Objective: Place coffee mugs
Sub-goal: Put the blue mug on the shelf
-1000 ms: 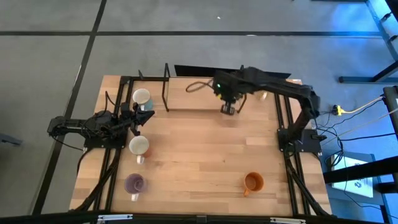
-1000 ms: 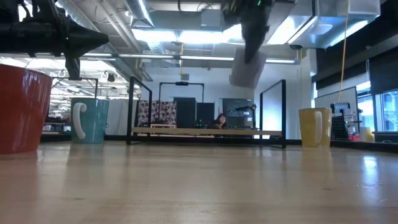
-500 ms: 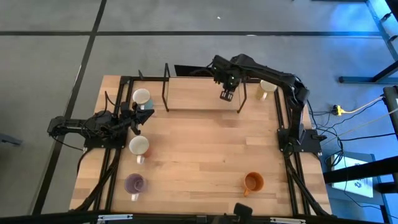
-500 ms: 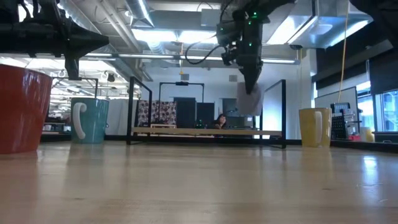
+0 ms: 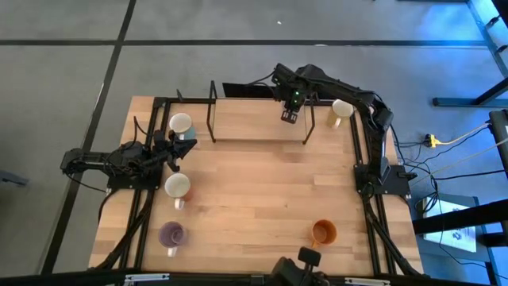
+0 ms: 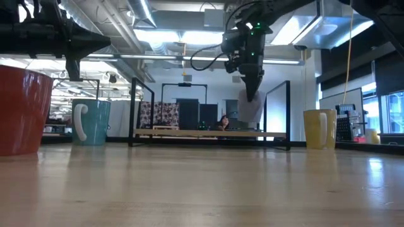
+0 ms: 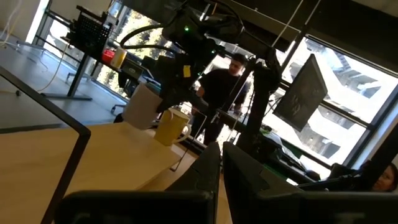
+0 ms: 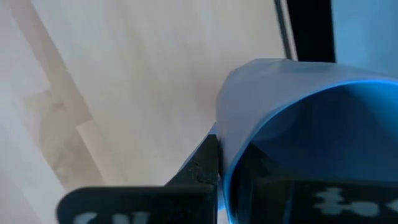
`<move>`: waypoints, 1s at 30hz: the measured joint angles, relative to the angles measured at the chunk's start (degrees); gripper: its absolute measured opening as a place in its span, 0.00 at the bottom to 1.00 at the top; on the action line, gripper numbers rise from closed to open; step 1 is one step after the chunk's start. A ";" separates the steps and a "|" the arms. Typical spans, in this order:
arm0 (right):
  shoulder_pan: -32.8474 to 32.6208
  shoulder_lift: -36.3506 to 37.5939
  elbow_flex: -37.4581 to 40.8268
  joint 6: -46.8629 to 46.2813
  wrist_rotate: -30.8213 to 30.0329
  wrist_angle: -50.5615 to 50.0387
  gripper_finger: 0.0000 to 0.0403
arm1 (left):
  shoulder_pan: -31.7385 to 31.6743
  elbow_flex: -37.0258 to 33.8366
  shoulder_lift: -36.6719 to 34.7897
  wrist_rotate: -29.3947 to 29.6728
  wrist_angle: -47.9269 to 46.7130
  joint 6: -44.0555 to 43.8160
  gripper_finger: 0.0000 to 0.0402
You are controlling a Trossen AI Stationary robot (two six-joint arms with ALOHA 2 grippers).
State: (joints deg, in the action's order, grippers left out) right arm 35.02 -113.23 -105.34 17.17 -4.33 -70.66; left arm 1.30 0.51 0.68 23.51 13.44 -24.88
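Note:
My right gripper (image 5: 290,116) is over the table's far part, inside a black frame, shut on a pale lavender mug (image 6: 249,107) that hangs clear of the table. My left gripper (image 5: 181,148) waits at the left side, shut and holding nothing, between a white-inside teal mug (image 5: 181,124) and a white-inside red mug (image 5: 177,186). A dark purple mug (image 5: 172,234) and an orange mug (image 5: 323,233) stand upright near the near edge. A cream-yellow mug (image 5: 341,111) stands at the far right. My right gripper holds the lavender mug by its rim wall (image 8: 225,149), with one finger (image 8: 208,163) outside the wall and the other inside the hollow. The fingers come from above, pointing down. The mug hangs tilted below them, lifted clear of the table.
A black frame (image 5: 212,111) with upright posts stands across the far part of the table. Black rails run along the left and right sides. A dark object (image 5: 300,266) pokes in at the near edge. A person (image 7: 217,87) stands beyond the table. The middle of the wooden top is bare.
My right gripper has carried the lavender mug toward the table's far edge, from just in front of the black frame to inside it, turning as the arm folded back. A dark object has come into view at the near edge.

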 joint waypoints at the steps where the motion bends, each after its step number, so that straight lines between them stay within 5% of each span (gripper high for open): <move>1: 0.21 -0.08 0.00 0.01 0.31 -0.21 0.01 | 0.00 0.00 0.00 0.01 0.00 0.00 0.03; 30: 2.17 -3.72 0.00 1.33 1.92 -1.40 0.04 | 0.00 0.00 -0.01 0.03 -0.16 0.00 0.03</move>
State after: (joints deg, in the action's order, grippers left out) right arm 37.19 -116.95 -105.34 18.50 -2.41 -72.05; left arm 1.30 0.51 0.67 23.54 13.28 -24.88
